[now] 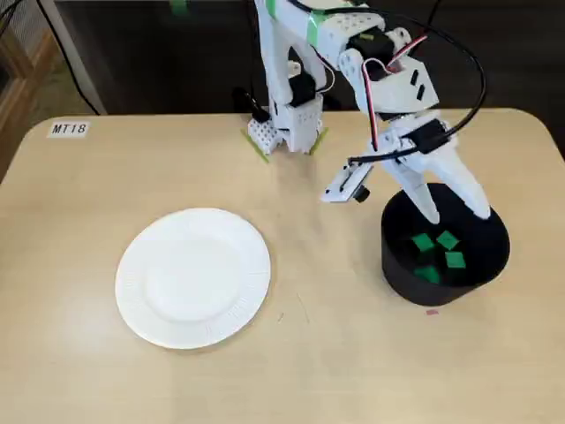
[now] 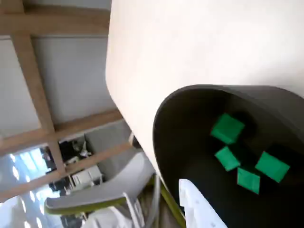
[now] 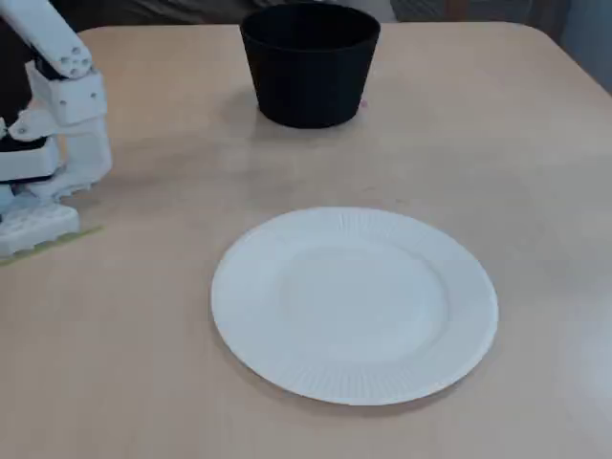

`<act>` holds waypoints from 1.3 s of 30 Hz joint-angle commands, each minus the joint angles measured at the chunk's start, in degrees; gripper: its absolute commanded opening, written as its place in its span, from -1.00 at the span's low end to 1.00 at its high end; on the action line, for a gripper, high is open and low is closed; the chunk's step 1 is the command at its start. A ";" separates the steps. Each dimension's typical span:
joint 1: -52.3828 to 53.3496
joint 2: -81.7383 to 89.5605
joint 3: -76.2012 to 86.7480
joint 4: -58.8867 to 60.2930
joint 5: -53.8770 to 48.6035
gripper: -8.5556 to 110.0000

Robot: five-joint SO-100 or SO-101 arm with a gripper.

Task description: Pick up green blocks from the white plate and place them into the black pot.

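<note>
- Arm (image 1: 284,66) over the pot: the gripper (image 1: 459,215) hangs just above the black pot (image 1: 399,276), at the right of a fixed view. Its jaws are spread wide in a V w/ nothing between them.
- Four green blocks (image 1: 455,260) lie inside the pot, close together on its floor. The wrist view looks down past one white fingertip (image 2: 197,206) and shows four blocks (image 2: 227,128) lying flat.
- The white plate (image 1: 192,276) sits well apart from the pot, left of centre on the table (image 1: 88,221). It is bare in both fixed views, w/ no green on it or beside it.
- Progress, as judged: the picking and placing looks complete. Every block in view is in the pot, and none shows on the plate or loose on the tabletop.
- Left to do, prob.: only lift the empty gripper clear of the pot & pull the arm back.
- Caveat: parts of the pot's floor are hidden by the fingers in a fixed view and cut off at the wrist view's edge, so the count of four is a min.
</note>
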 commanded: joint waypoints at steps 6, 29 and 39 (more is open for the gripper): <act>0.26 4.57 -0.26 -0.18 -1.49 -0.53; 31.90 59.68 38.32 17.67 -3.25 -0.90; 30.85 68.64 51.42 18.63 -4.92 -0.90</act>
